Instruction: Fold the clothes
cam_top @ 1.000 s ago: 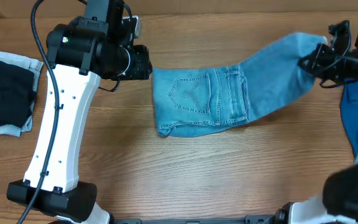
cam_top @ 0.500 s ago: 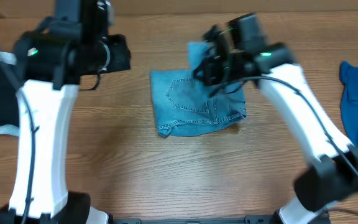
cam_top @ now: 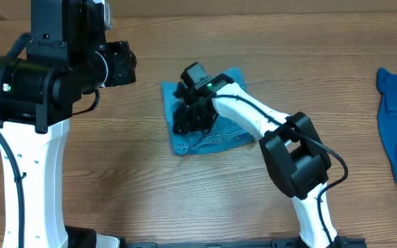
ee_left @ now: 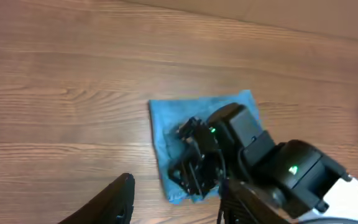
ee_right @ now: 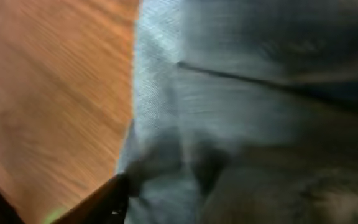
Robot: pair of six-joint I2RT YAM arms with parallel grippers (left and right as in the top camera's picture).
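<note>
**Leg folded over; right claw has let go**

The left gripper (ee_left: 176, 180) stood raised and to the left of the light-blue jeans (cam_top: 216, 138). Its fingers were parted with nothing between them, and it touched no cloth.

The right gripper (cam_top: 188, 114) was found down on the jeans, over their left half, with its arm reaching across them from the right. From above the jaws could not be made out. The right wrist view was blurred and showed only one dark finger beside a fold of denim. The claw was opening and had let go of the cloth.

A second before, this gripper had held the end of one leg stretched out well to the right of the jeans. Half a second before, it was carrying that end across above them. At inspection the leg lay over the body of the garment, and the jeans formed one compact, roughly square bundle on the table (cam_top: 185, 200). The stretched leg was gone from the right. The left arm had also shifted further to the left of the jeans.

In my judgement this fold was laid or very nearly laid, and what remained was perhaps some smoothing.

Well to the right of the jeans, at the table's edge, a brighter blue denim piece (cam_top: 395, 124) lay crumpled and not yet folded.
</note>
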